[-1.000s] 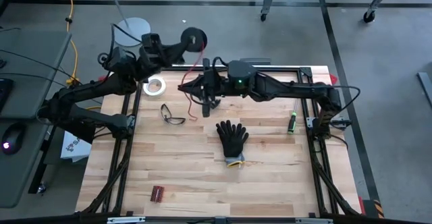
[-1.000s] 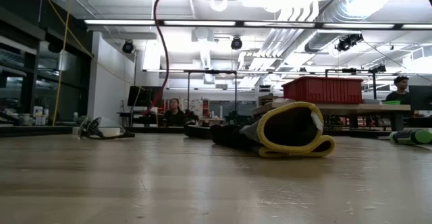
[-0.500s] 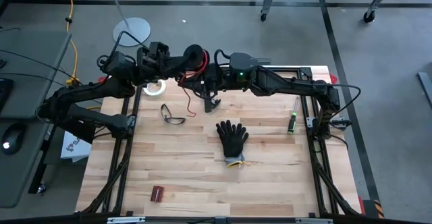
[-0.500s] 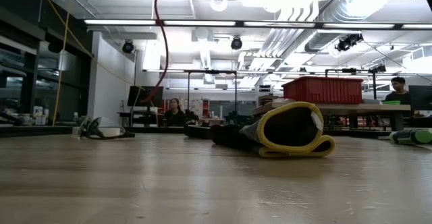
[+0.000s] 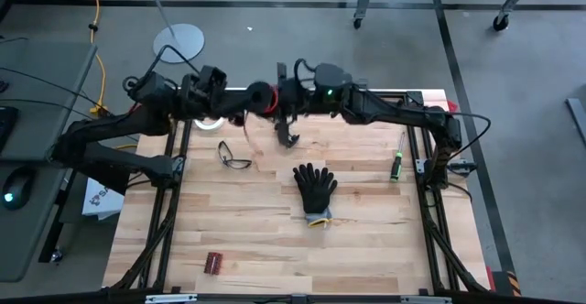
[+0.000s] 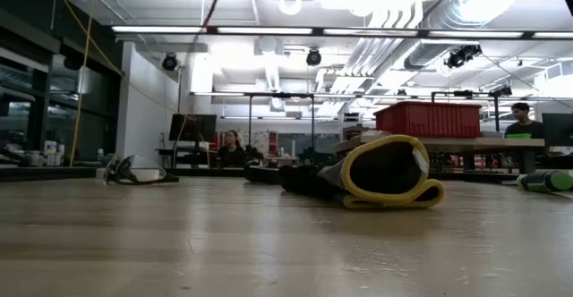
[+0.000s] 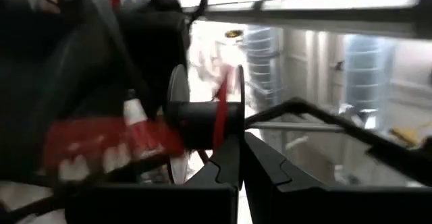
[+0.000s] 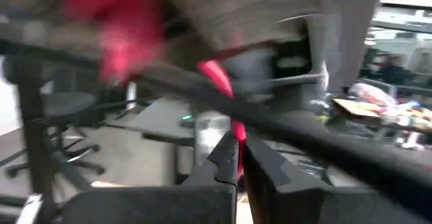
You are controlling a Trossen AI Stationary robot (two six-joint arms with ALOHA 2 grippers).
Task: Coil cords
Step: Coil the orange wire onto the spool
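At twelve o'clock above the table's far edge, seen from overhead, left gripper (image 5: 240, 97) clamps the spool (image 5: 257, 96) while right gripper (image 5: 280, 97) pinches the red cord (image 5: 245, 132); a tail dangles, so winding looks unfinished. Left wrist camera alone shows few turns wound; the low view shows the black glove (image 6: 376, 182), glasses and screwdriver.

No text, label, brand, number or sign can be read in any of the views. The red patch with white marks on the arm (image 7: 101, 143) in the left wrist view is too blurred to make out. The small red object (image 5: 214, 263) near the front edge of the table (image 5: 366, 249) is too small for any marking to be made out.
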